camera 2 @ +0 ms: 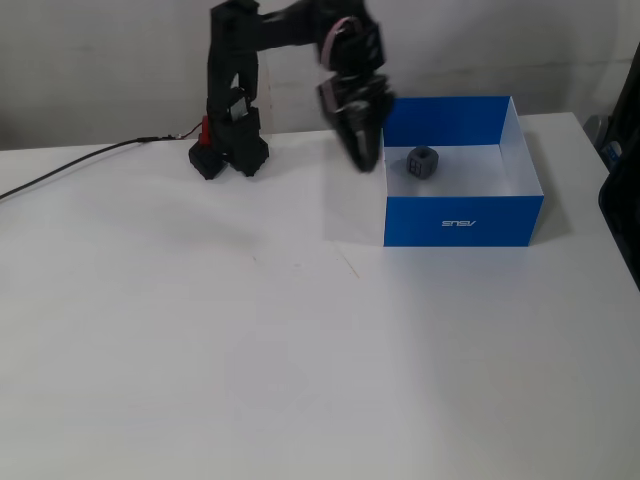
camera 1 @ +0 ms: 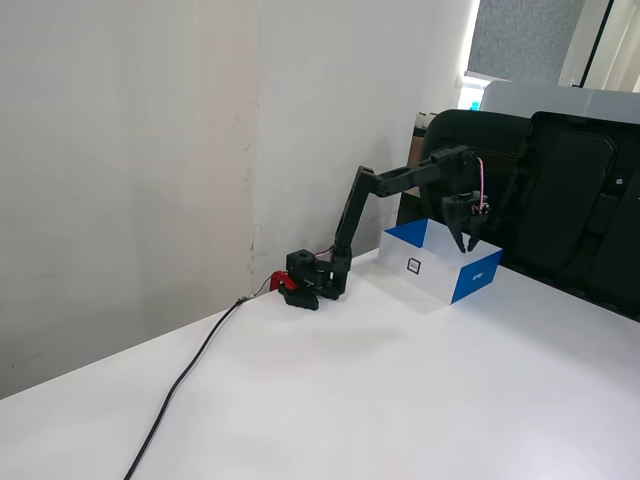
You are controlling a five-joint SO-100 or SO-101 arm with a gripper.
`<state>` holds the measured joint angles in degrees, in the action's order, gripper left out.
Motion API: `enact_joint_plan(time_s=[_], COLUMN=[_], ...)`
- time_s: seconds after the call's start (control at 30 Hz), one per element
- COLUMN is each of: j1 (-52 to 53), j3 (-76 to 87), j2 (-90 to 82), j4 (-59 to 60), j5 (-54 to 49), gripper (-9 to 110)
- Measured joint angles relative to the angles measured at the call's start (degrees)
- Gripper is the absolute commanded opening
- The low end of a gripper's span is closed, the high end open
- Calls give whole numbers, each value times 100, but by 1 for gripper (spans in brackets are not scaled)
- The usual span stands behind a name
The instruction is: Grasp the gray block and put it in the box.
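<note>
The gray block (camera 2: 423, 162) rests on the white floor of the box (camera 2: 463, 221), near its back left corner, with nothing touching it. The block's dark window mark faces the camera. In the other fixed view the box (camera 1: 436, 276) shows its white labelled panel, and its walls hide the block. My gripper (camera 2: 361, 142) hangs outside the box, just off its left wall, blurred by motion. In the side fixed view the gripper (camera 1: 467, 240) points down with its fingers apart and nothing between them.
The arm's base (camera 2: 228, 150) stands at the back of the white table, left of the box, with a black cable (camera 2: 70, 170) running off to the left. Black chairs (camera 1: 560, 190) stand close behind the box. A wall lies right behind the base.
</note>
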<state>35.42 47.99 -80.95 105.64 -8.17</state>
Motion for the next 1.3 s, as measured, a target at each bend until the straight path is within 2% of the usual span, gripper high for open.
enact_joint_plan(time_s=[0.13, 0.47, 1.03, 1.3], j1=[-1011, -2830, -4192, -4254], j3=[773, 4087, 8613, 10195], j2=[-598, -2435, -5906, -7119], j4=[-220, -2021, -5062, -5546], j5=[-70, -167, 264, 343], gripper=[0, 0, 0, 0])
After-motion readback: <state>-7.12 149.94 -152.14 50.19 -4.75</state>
